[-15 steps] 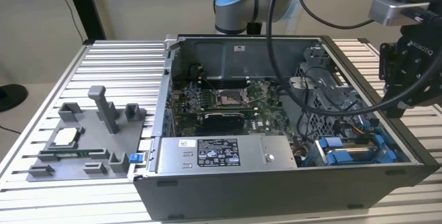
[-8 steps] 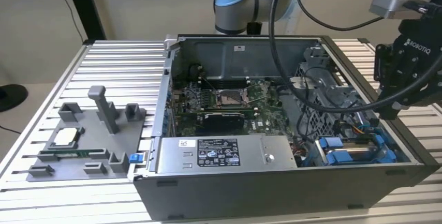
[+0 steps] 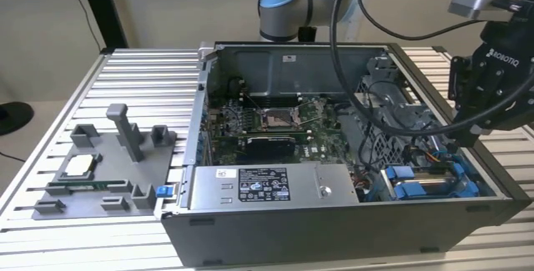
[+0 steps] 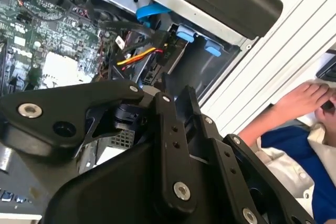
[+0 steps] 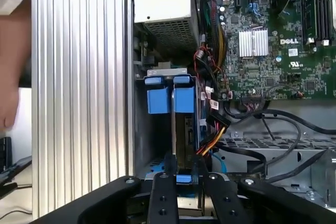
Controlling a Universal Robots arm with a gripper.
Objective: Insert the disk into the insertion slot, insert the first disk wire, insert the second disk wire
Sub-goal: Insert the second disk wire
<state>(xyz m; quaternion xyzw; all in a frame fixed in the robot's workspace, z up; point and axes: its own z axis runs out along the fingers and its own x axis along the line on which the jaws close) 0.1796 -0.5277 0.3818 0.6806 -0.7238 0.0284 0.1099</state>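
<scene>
Entry: disk-and-wire fitting, standing at the wire stage by my judgement.

One claw (image 5: 185,165) is hanging directly over the insertion slot (image 5: 156,145), its fingers parted by a narrow gap and gripping nothing that I am making out.

One disk (image 5: 185,136) is sitting down inside the slot, in the half nearer the motherboard (image 5: 262,40). It is looking seated, so the disk step is reading as done.

Two blue tabs (image 5: 159,99) are standing side by side at the slot's end nearer the power supply box (image 3: 267,186).

One wire bundle (image 5: 210,142) of yellow, red and black leads is running along the slot's motherboard side and ending in one black connector (image 5: 218,121) just beside the disk. I cannot tell whether it is plugged in.

One blue cable (image 4: 151,11) is curving just beside the slot.

One grey fixture tray (image 3: 96,171) is lying on the slatted surface (image 3: 142,77), well apart from the slot and past the far wall of the one computer case (image 3: 334,233).

One person's hand (image 4: 302,100) is resting out beyond the case wall on the slot's outer side.

Judgement: any wire work at the slot is calling for a fine, square approach, since the connector is lying in a cramped gap among other leads and is likely to snag.
</scene>
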